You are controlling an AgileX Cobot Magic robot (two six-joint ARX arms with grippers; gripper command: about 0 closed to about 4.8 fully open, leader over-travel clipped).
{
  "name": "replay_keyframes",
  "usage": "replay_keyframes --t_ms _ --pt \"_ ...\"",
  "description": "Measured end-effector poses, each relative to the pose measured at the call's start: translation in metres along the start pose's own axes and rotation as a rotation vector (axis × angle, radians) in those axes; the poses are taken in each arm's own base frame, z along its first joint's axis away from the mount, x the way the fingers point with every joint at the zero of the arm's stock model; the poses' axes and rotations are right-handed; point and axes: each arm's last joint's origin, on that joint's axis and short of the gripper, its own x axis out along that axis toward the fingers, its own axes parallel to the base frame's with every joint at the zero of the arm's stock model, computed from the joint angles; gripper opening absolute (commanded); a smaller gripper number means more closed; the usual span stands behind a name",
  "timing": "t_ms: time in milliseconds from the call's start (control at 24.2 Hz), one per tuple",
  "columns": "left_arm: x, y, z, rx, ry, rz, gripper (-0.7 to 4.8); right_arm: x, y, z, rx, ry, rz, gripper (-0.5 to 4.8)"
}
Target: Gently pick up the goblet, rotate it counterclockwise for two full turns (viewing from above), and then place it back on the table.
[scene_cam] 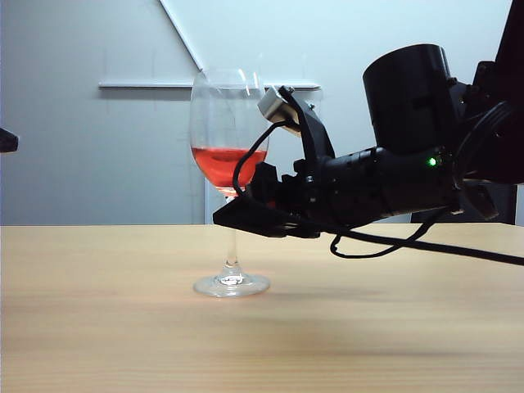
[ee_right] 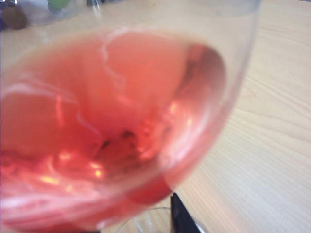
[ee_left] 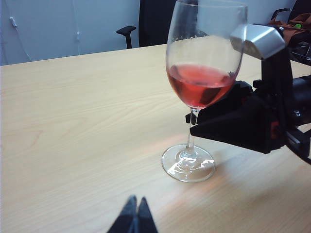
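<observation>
In the exterior view, the nearest band of the table (scene_cam: 98, 344) lay bare across the whole lower part of the frame, with free room on every side of the glass. The goblet (scene_cam: 230, 176) stood upright just left of centre, its round foot flat on the wood and its bowl holding red liquid in the lower part. The right gripper (scene_cam: 246, 214) reached in from the right of the frame at stem height, its black fingers lying level just under the bowl and alongside the thin stem; whether they touched the stem or how far apart they stood could not be told from any view. The left wrist view showed the left gripper (ee_left: 134, 218) at the bottom edge of the frame, its two dark tips pressed together, well above the table and well apart from the goblet's foot, with open tabletop between them. In the right wrist view the bowl filled nearly the whole blurred frame, one dark fingertip (ee_right: 179, 216) showing at the lower edge beside it and bare wood to the right. Farther back in the left wrist view, the table's far edge ran across the upper left, with a black chair (ee_left: 146, 22) and a pale wall (ee_left: 58, 24) behind it.
</observation>
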Motion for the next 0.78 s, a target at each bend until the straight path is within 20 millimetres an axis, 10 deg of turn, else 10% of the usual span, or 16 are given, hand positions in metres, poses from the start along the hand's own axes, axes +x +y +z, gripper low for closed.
replay_keyframes --t_ms 784 --pt "0.000 0.000 0.000 0.000 0.000 0.000 -0.05 -0.029 0.008 -0.003 0.014 0.018 -0.054 2.03"
